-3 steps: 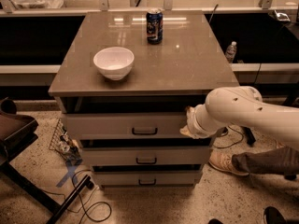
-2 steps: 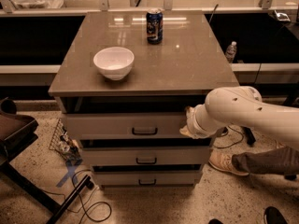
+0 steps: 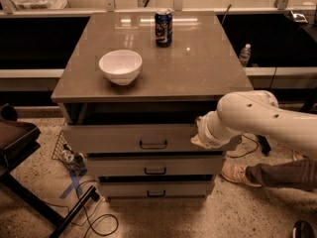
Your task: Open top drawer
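Camera view: the cabinet (image 3: 198,68) has its top drawer (image 3: 119,139) standing slightly out. The gripper (image 3: 199,135) sits at that drawer's right end, likely to draw it outward; whether it is clamped I cannot tell. A bowl (image 3: 120,66) and a can (image 3: 163,28) rest up-left of it, clear of the drawer's travel. A shoe (image 3: 237,173) lies below-right.

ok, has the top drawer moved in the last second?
Yes. The top drawer slid slightly further out toward the camera, widening the dark gap under the tabletop; the gripper sits at its right end.

Pale-grey top drawer (image 3: 114,139) partly open, claw (image 3: 198,136) at its right end
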{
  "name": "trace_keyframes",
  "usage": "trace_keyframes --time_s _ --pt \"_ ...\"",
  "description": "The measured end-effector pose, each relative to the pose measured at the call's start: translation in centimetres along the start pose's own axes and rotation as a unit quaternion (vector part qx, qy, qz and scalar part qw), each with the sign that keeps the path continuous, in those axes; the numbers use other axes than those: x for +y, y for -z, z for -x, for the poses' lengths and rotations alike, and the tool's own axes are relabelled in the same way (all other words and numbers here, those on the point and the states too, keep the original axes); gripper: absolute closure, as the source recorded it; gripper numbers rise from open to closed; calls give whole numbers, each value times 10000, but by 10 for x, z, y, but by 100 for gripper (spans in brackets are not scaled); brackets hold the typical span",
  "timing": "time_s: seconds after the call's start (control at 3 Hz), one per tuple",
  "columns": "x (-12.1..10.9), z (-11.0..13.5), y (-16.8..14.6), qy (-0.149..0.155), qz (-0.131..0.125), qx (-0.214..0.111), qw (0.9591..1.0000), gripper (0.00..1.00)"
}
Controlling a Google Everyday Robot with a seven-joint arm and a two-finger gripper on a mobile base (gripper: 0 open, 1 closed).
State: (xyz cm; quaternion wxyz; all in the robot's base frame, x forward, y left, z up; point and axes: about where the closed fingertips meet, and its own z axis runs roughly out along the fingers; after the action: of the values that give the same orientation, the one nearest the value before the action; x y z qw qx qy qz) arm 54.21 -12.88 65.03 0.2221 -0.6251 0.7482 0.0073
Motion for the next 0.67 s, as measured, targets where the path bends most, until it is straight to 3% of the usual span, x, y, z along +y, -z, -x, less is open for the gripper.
trace_keyframes --time_s 0.67 --pt "3 -1 4 -26 8 34 10000 100"
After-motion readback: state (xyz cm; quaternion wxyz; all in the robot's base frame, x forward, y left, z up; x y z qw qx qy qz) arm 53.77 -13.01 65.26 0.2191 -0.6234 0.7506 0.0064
